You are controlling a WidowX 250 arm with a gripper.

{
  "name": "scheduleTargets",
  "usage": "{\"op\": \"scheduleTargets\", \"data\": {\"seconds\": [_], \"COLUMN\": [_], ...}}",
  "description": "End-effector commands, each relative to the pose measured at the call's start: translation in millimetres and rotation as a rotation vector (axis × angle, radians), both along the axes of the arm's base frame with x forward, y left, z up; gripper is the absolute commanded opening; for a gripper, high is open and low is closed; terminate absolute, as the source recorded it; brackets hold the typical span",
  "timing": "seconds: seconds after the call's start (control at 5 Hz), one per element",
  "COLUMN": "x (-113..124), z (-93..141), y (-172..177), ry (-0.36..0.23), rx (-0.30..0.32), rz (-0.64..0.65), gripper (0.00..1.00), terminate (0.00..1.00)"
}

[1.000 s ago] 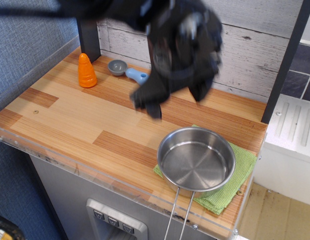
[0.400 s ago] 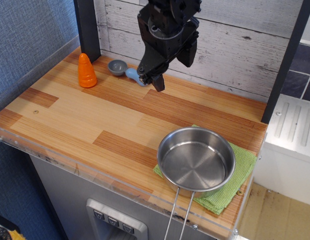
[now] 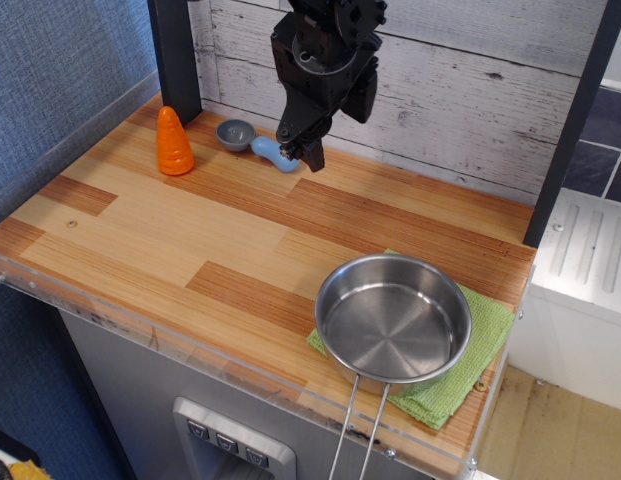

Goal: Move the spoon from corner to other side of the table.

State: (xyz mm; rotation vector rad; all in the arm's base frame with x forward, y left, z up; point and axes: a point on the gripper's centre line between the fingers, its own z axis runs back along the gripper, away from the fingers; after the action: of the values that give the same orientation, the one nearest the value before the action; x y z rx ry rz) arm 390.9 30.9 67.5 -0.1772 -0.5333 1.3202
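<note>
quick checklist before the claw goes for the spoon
1. Spoon lying free on the table, at the back by the wall: ok.
2. Claw lined up over the blue handle end: ok; the tips hang right by it.
3. Claw open enough to take the handle: ok, it is wide open.
4. Claw touching the spoon: cannot tell.
5. Carrot out of the way: ok, it stands apart to the left of the bowl.
6. Drop-off side: not fully ok, the pot on the green cloth fills the front right, but bare wood is behind it.
</note>
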Motion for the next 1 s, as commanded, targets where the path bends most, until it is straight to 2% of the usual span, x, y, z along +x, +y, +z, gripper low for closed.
{"op": "scheduleTargets", "data": {"seconds": [0.0,0.4,0.6,0.8], "x": [13,7,2,2], "z": [-1,-19,-30,-34], "y": [39,54,59,61], "ry": [-0.007,0.066,0.104,0.16], "rx": [0.021,0.046,0.038,0.061], "rz": [0.101,0.185,0.219,0.234], "gripper": [1.0,1.0,1.0,1.0], "terminate": [0.0,0.0,0.0,0.0]}}
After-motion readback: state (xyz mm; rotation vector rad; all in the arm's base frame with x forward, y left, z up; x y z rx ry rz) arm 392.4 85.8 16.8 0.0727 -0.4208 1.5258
